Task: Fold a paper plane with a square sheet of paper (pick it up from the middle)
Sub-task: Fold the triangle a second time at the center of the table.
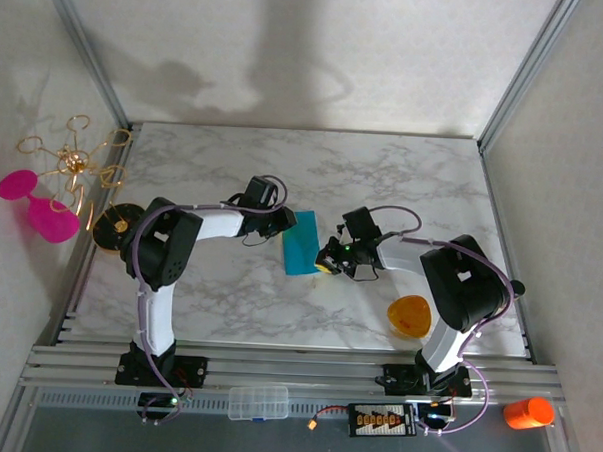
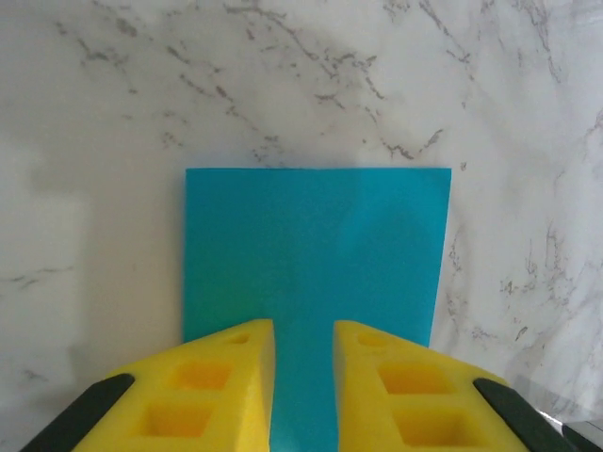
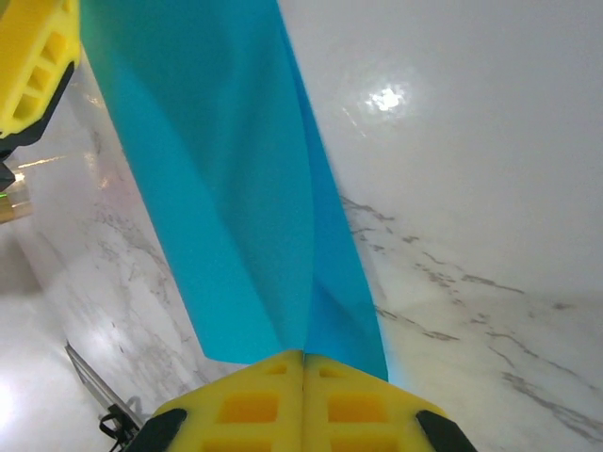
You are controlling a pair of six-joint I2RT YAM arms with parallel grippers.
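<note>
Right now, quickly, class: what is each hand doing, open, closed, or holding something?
Left hand: open, slightly parted, over an edge of the teal paper.
Right hand: closed on the teal paper, pinching one end.

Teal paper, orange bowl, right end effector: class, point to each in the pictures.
teal paper [image 1: 302, 242], top view, sheet's middle.
orange bowl [image 1: 410, 316], top view, its bare centre.
right end effector [image 3: 303, 358], right wrist view, between its closed fingertips.
</note>
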